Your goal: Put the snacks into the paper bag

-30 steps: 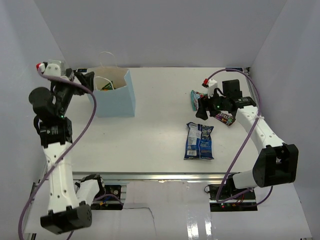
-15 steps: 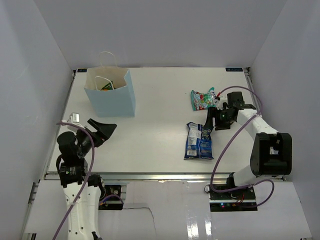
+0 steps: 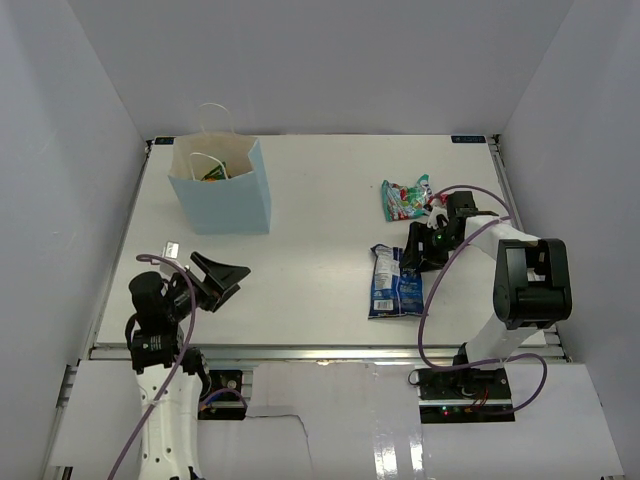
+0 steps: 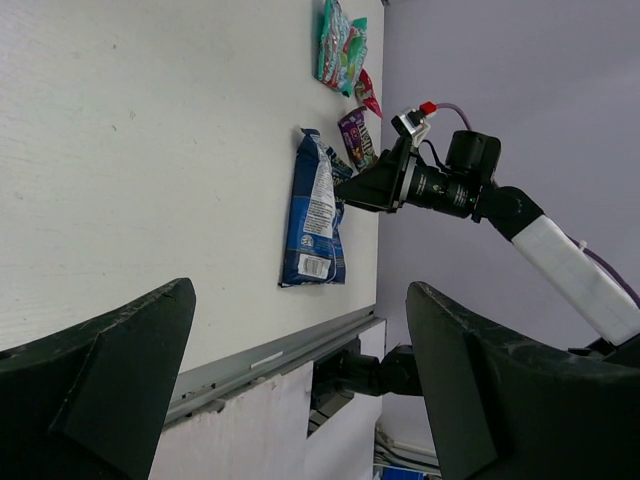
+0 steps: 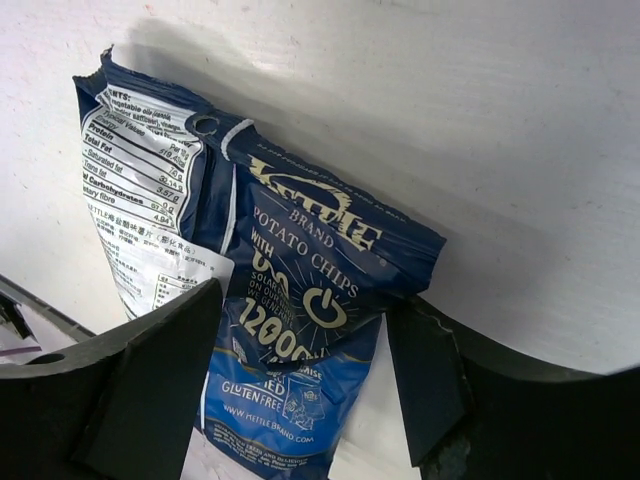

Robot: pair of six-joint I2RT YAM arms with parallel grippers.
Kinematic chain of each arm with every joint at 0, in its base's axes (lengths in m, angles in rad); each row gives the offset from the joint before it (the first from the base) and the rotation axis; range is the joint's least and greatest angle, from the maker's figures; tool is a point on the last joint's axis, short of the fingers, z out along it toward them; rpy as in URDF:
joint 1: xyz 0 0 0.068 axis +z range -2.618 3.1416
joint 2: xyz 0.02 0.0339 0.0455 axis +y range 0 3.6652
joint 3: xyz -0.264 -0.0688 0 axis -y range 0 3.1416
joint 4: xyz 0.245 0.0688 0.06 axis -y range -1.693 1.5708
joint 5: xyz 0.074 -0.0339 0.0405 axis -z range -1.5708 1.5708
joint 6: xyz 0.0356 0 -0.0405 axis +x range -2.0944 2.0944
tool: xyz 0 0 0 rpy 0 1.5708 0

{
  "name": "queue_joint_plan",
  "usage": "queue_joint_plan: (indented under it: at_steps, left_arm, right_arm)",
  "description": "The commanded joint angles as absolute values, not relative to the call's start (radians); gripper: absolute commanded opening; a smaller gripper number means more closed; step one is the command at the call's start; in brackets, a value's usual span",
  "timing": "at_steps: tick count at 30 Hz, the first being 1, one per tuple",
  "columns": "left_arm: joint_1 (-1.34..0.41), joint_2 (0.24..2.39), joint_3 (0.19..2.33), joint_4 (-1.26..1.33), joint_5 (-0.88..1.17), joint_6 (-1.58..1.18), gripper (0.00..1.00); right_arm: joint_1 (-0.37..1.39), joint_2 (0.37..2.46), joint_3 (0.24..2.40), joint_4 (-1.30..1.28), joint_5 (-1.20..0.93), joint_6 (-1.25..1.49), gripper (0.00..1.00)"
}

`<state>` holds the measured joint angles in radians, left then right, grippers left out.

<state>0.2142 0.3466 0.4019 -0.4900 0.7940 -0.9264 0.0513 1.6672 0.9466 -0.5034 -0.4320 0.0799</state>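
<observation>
**Blue-white bag: approach for pick-up**

Top external view. The blue-white bag (image 3: 397,285) lies flat on the table (image 3: 310,230), right of centre. The right gripper (image 3: 408,258) hangs at its upper edge. The teal-red candy bag (image 3: 404,198) lies just behind it. The paper bag (image 3: 225,195) stands upright at the far left, well apart, with green and orange packets showing in its mouth. The left gripper (image 3: 232,280) hovers near the front left edge, fingers spread, holding nothing.

Left wrist view. Both fingers stand wide apart over bare table. The dark purple candy pack (image 4: 353,138) lies near the right arm, between the two other packets.

Right wrist view. The fingers are spread on either side of the blue-white bag and are already touching it. Recommended: descend squarely, close on the flat crimped end rather than the puffed middle, and lift clear before traversing. The paper bag is likely a long reach for this arm.

Changes. A second ago the left gripper was at the paper bag's mouth; it has since retreated to the front. The right gripper has moved from beside the candy packs to the blue-white bag.
</observation>
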Motion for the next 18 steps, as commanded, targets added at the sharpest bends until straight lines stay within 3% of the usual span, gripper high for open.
queue_joint_plan:
  at_steps: [1, 5, 15, 18]
  left_arm:
    - [0.218, 0.319, 0.381, -0.474, 0.842, -0.954, 0.96]
    - [0.218, 0.305, 0.361, -0.474, 0.851, -0.966, 0.96]
    - [0.218, 0.31, 0.344, -0.476, 0.85, -0.96, 0.96]
    - [0.218, 0.31, 0.336, -0.474, 0.848, -0.96, 0.96]
  right_arm:
    - [0.037, 1.706, 0.939, -0.416, -0.397, 0.081, 0.7]
    - [0.025, 1.726, 0.907, -0.35, -0.442, 0.078, 0.63]
    - [-0.032, 1.706, 0.841, -0.235, -0.567, 0.026, 0.08]
    - [-0.057, 1.668, 0.842, -0.235, -0.691, -0.009, 0.08]
